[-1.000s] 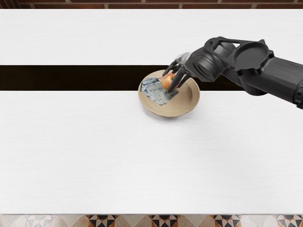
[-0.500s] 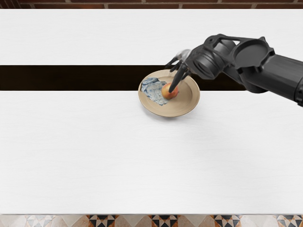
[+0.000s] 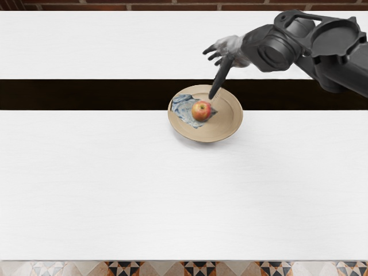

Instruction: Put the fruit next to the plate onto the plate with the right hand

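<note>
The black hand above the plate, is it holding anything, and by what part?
Nothing is held. The right hand has its fingers spread and empty; the apple sits free on the plate, lower in the picture than the hand.

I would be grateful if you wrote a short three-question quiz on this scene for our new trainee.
1. True or false: the right hand is grasping the apple.
2. Where does the apple lie? A) on the table beside the plate; B) on the plate; C) in the hand.
3. Fill in the blank: the arm in view comes in from the picture's ____ edge.

Key: 1 false, since the fingers are spread and hold nothing; 2 B; 3 right.
</note>
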Robot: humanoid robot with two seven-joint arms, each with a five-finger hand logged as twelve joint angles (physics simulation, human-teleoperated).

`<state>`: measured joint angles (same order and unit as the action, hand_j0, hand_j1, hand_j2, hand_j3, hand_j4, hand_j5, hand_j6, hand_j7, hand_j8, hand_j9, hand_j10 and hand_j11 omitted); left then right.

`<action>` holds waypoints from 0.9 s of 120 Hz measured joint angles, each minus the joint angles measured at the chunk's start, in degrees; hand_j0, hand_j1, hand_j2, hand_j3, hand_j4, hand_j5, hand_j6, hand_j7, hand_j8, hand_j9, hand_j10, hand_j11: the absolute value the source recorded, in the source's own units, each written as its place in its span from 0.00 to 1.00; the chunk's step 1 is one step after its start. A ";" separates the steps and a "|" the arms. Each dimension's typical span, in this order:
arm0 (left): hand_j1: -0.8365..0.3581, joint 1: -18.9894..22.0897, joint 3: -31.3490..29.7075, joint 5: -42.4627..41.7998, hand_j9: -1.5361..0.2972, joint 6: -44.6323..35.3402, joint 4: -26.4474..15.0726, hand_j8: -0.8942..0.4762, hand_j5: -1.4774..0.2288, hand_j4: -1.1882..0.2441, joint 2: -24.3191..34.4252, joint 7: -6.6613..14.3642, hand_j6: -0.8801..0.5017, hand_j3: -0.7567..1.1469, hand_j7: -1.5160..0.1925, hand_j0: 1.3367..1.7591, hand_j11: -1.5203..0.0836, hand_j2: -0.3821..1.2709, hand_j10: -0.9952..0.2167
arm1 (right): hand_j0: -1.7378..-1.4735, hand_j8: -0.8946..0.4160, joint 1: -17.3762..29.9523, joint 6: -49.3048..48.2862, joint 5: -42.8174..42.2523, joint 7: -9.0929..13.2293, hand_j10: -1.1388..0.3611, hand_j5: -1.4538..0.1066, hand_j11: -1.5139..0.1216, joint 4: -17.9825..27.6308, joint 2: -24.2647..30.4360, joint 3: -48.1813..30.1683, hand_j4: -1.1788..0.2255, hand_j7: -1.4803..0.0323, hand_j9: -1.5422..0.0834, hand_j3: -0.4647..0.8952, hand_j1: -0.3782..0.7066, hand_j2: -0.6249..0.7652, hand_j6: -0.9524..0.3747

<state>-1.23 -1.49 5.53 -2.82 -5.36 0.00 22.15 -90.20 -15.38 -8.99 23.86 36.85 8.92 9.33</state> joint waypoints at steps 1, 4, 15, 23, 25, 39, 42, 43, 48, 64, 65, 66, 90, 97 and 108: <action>0.75 0.00 0.00 0.01 0.66 0.00 0.00 0.47 0.68 0.66 0.00 0.00 0.46 0.40 0.70 0.76 0.75 0.26 0.62 | 0.30 0.63 -0.01 -1.05 0.00 -0.90 0.71 0.87 0.87 -0.29 0.15 -0.10 0.79 0.92 0.89 0.34 0.10 0.44 0.67; 0.75 0.00 0.00 0.05 0.66 0.00 0.00 0.47 0.68 0.66 0.00 0.00 0.46 0.40 0.70 0.76 0.75 0.26 0.62 | 0.30 0.63 0.02 -3.86 0.01 -3.55 0.71 0.88 0.87 -1.04 0.57 -0.37 0.79 0.92 0.90 0.34 0.10 0.44 0.67; 0.75 0.00 0.00 0.03 0.66 0.01 0.00 0.47 0.68 0.66 0.00 0.00 0.46 0.40 0.70 0.76 0.75 0.26 0.62 | 0.30 0.64 1.29 -10.53 -0.02 -15.47 0.72 0.88 0.88 -2.62 1.70 -0.85 0.80 0.93 0.90 0.34 0.09 0.44 0.67; 0.75 0.00 0.00 0.02 0.66 -0.01 0.00 0.47 0.68 0.66 0.00 0.00 0.46 0.40 0.70 0.76 0.75 0.26 0.62 | 0.30 0.64 2.72 -14.23 -0.08 -25.93 0.72 0.89 0.88 -3.09 2.53 -0.83 0.80 0.93 0.90 0.34 0.09 0.44 0.68; 0.75 0.00 0.00 0.03 0.66 0.00 0.00 0.47 0.68 0.66 0.00 0.00 0.46 0.40 0.70 0.76 0.75 0.26 0.62 | 0.30 0.64 3.09 -15.03 -0.14 -28.09 0.72 0.89 0.88 -3.17 2.71 -0.81 0.80 0.93 0.91 0.34 0.09 0.44 0.68; 0.75 0.00 0.00 0.01 0.66 0.00 0.00 0.47 0.68 0.66 0.00 0.00 0.46 0.40 0.70 0.76 0.75 0.26 0.62 | 0.30 0.64 5.41 -18.12 -0.57 -38.08 0.73 0.89 0.89 -3.21 3.89 -0.79 0.80 0.94 0.91 0.34 0.08 0.44 0.68; 0.75 0.00 0.00 0.02 0.66 0.00 0.00 0.47 0.68 0.66 0.00 0.00 0.46 0.40 0.70 0.76 0.75 0.26 0.62 | 0.30 0.64 5.96 -18.44 -0.64 -39.88 0.73 0.89 0.89 -3.20 4.24 -0.78 0.80 0.94 0.91 0.34 0.08 0.44 0.68; 0.75 0.00 0.00 0.03 0.66 -0.01 0.00 0.47 0.68 0.66 0.00 0.00 0.46 0.40 0.70 0.76 0.75 0.26 0.62 | 0.30 0.64 6.14 -18.53 -0.66 -40.41 0.73 0.89 0.89 -3.20 4.37 -0.78 0.80 0.94 0.91 0.34 0.08 0.44 0.68; 0.75 0.00 0.00 0.02 0.66 -0.01 0.00 0.47 0.68 0.66 0.00 0.00 0.46 0.40 0.70 0.76 0.75 0.26 0.62 | 0.30 0.64 7.15 -18.89 -0.73 -42.56 0.73 0.89 0.89 -3.20 5.09 -0.81 0.80 0.94 0.91 0.34 0.08 0.44 0.68; 0.75 0.00 0.00 0.02 0.66 -0.01 0.00 0.47 0.68 0.66 0.00 0.00 0.46 0.40 0.70 0.76 0.75 0.26 0.62 | 0.30 0.65 11.05 -19.41 -0.94 -46.88 0.73 0.89 0.89 -3.30 7.73 -0.80 0.80 0.94 0.91 0.34 0.08 0.44 0.68; 0.75 0.00 0.00 0.02 0.66 -0.01 0.00 0.47 0.68 0.66 0.00 0.00 0.46 0.40 0.70 0.76 0.75 0.26 0.62 | 0.30 0.65 11.32 -19.43 -0.95 -47.01 0.73 0.89 0.89 -3.31 7.91 -0.80 0.80 0.94 0.91 0.34 0.08 0.44 0.68; 0.75 0.00 0.00 0.02 0.66 -0.01 0.00 0.47 0.68 0.66 0.00 0.00 0.46 0.40 0.70 0.76 0.75 0.26 0.62 | 0.30 0.65 11.57 -19.44 -0.96 -47.14 0.73 0.89 0.89 -3.31 8.07 -0.79 0.80 0.94 0.91 0.34 0.08 0.44 0.68; 0.75 0.00 0.00 0.04 0.66 -0.01 0.00 0.47 0.68 0.66 0.00 0.00 0.46 0.40 0.70 0.76 0.75 0.26 0.62 | 0.30 0.65 17.12 -19.58 -5.55 -53.63 0.73 0.89 0.89 -3.33 11.98 -0.84 0.81 0.94 0.91 0.34 0.08 0.44 0.68; 0.75 0.00 0.00 0.03 0.66 -0.03 0.00 0.47 0.68 0.66 0.00 0.00 0.46 0.40 0.70 0.76 0.75 0.26 0.62 | 0.30 0.65 18.33 -19.59 -8.52 -55.87 0.73 0.89 0.89 -3.28 13.24 -0.84 0.81 0.94 0.91 0.34 0.08 0.44 0.68; 0.75 0.00 0.00 0.01 0.66 -0.02 0.00 0.47 0.68 0.66 0.00 0.00 0.46 0.40 0.70 0.76 0.75 0.26 0.62 | 0.30 0.65 19.99 -19.60 -12.51 -57.62 0.73 0.89 0.89 -3.24 15.77 -0.78 0.81 0.94 0.91 0.34 0.08 0.44 0.68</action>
<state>-1.23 -1.48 5.55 -2.84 -5.36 0.00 22.15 -70.21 -34.98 -21.50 -33.76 33.61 24.69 8.55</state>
